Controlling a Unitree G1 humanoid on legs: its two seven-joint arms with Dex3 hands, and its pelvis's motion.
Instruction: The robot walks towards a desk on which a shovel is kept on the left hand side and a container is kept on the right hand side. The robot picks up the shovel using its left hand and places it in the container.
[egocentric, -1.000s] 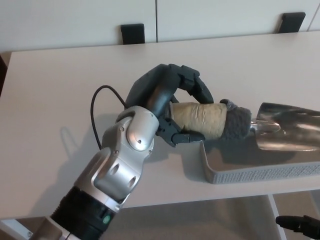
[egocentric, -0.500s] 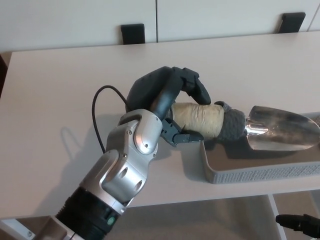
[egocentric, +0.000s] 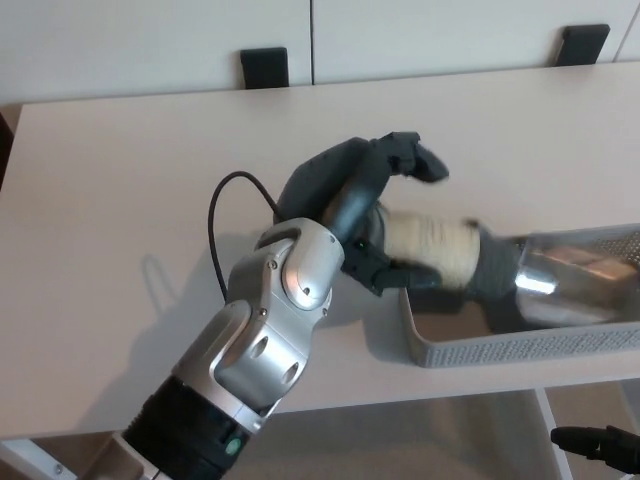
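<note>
The shovel lies with its cork-wrapped handle (egocentric: 430, 250) across the left rim of the grey mesh container (egocentric: 500, 350). Its grey collar and shiny metal blade (egocentric: 570, 280) sit inside the container, and the whole shovel looks blurred. My left hand (egocentric: 365, 205) is at the handle's left end. Its upper fingers (egocentric: 412, 157) are lifted clear above the handle and the thumb (egocentric: 390, 275) sits low beside it, so the hand is open. Only a dark part of my right hand (egocentric: 598, 445) shows, below the desk edge at the bottom right.
The container stands at the front right of the pale desk (egocentric: 130, 200), near the front edge. A black cable (egocentric: 215, 225) loops off my left wrist. Two black handles are on the white cabinet doors behind the desk's far edge.
The shovel has dropped lower and its blade has sunk into the container. My left hand's upper fingers have lifted off the handle, and the hand has shifted slightly right.
</note>
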